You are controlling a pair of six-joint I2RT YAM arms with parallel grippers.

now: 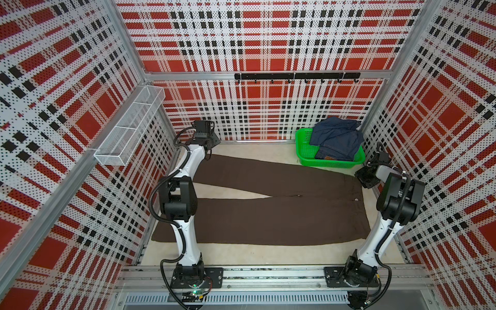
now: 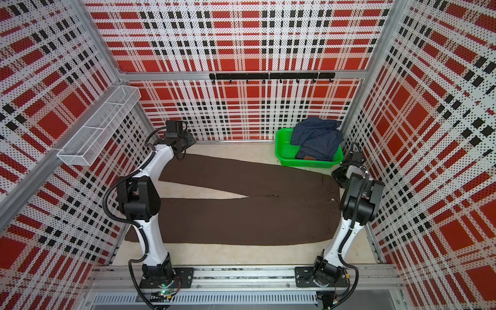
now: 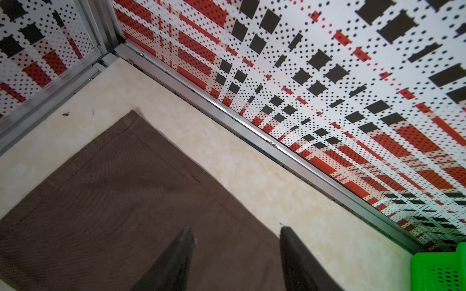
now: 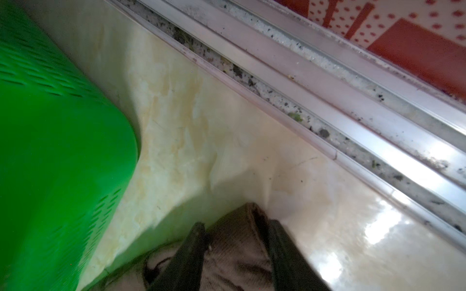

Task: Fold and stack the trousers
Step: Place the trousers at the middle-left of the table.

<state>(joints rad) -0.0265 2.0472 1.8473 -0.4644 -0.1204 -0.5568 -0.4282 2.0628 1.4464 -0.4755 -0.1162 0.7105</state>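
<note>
Right fingers (image 4: 285, 252) pinch the trousers (image 4: 234, 239), blurred; left fingers (image 3: 174, 259) apart, bases cut off.

bright even light, table (image 4: 378, 226) glare, right wrist view blurred

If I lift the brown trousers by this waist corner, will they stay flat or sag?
Probably sag: the trousers lie limp and flat, and cloth bunches inside the right gripper. They would likely drag too, since the long legs span the table.
</note>
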